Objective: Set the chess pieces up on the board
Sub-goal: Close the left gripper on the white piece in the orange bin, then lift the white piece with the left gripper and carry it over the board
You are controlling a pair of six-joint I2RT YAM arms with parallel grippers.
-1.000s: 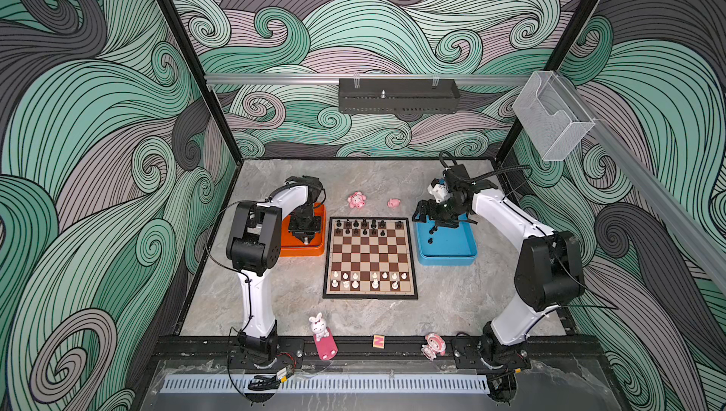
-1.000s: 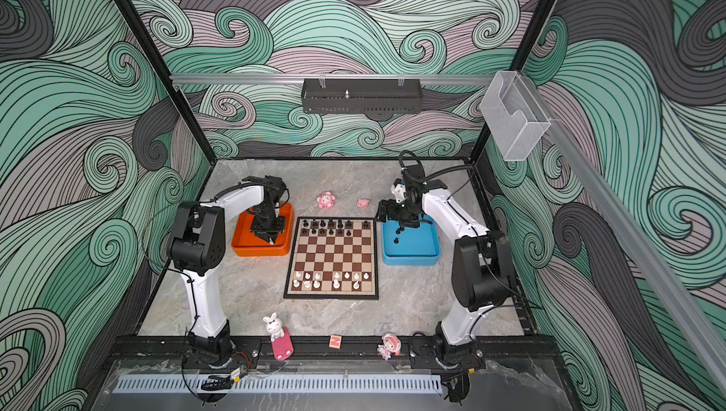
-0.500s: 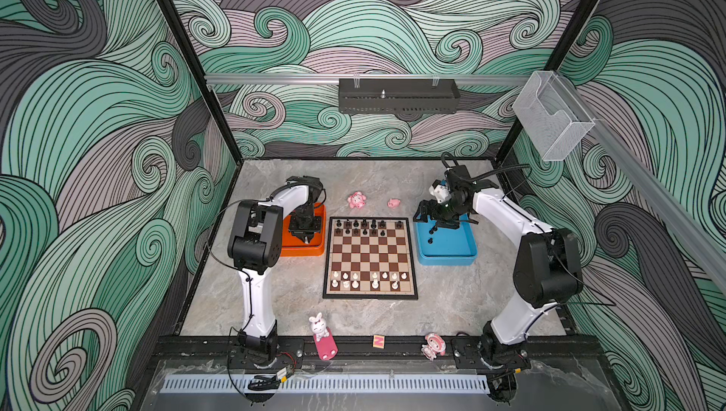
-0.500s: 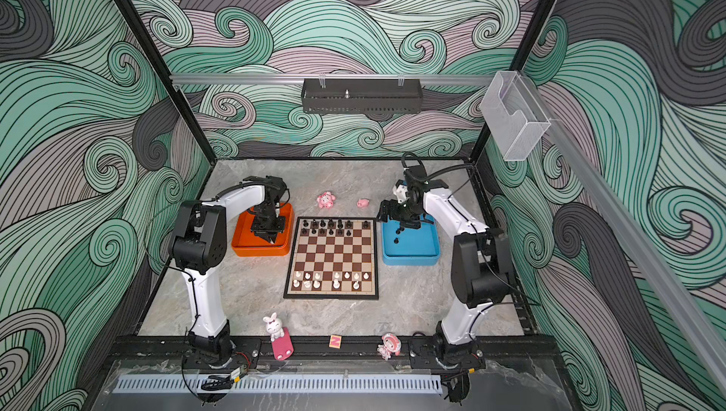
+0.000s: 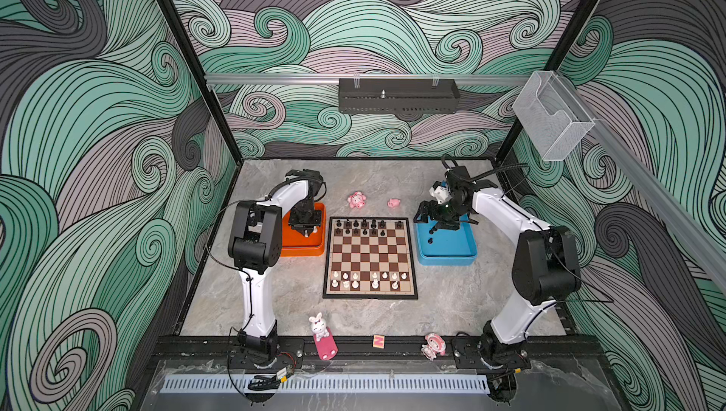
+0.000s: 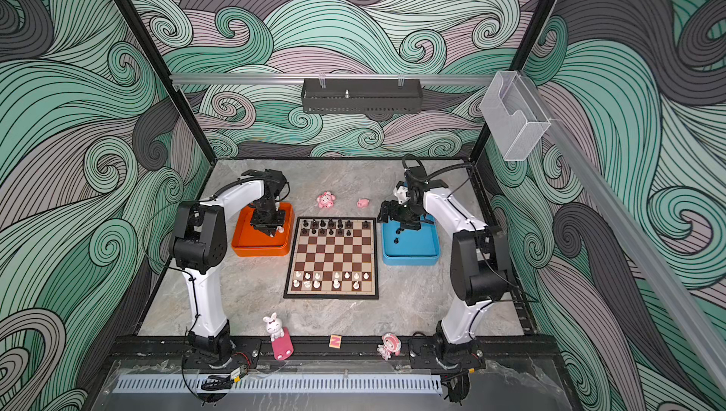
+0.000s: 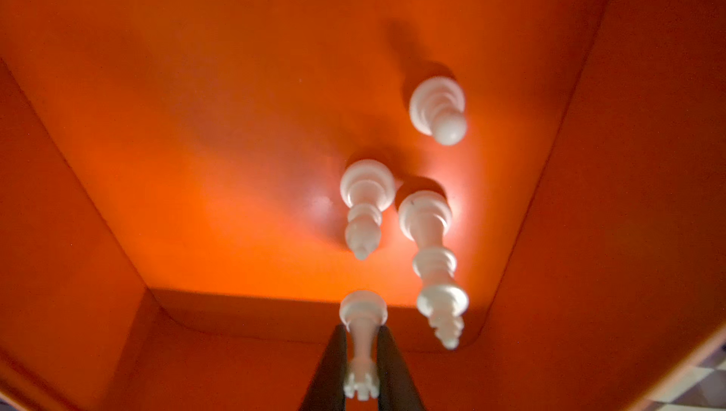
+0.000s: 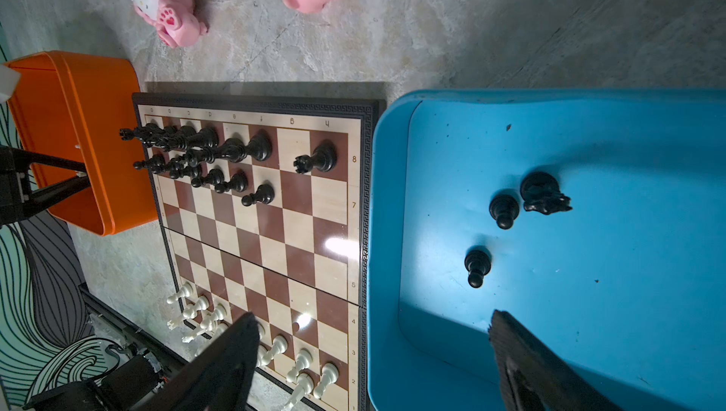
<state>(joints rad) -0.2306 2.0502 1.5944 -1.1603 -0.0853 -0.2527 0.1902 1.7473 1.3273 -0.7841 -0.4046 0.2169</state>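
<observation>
Jaws of left gripper [image 7: 361, 336] clamp a white piece [image 7: 362, 311], rook I think (blurred), in the orange tray [image 7: 196, 114] left of the board [image 5: 369, 257]. Right gripper [image 8: 372, 315] jaws stand wide apart over the blue tray [image 8: 628, 146], right of board.

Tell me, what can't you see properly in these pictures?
- Left wrist view: the white rook in the left claw is blurred.
- Both top views: the left claw's tip hides under its own arm, over the orange tray.
- Both top views: the chess pieces on the board are too small to name.
- Right wrist view: a right claw finger covers some white pieces.
</observation>
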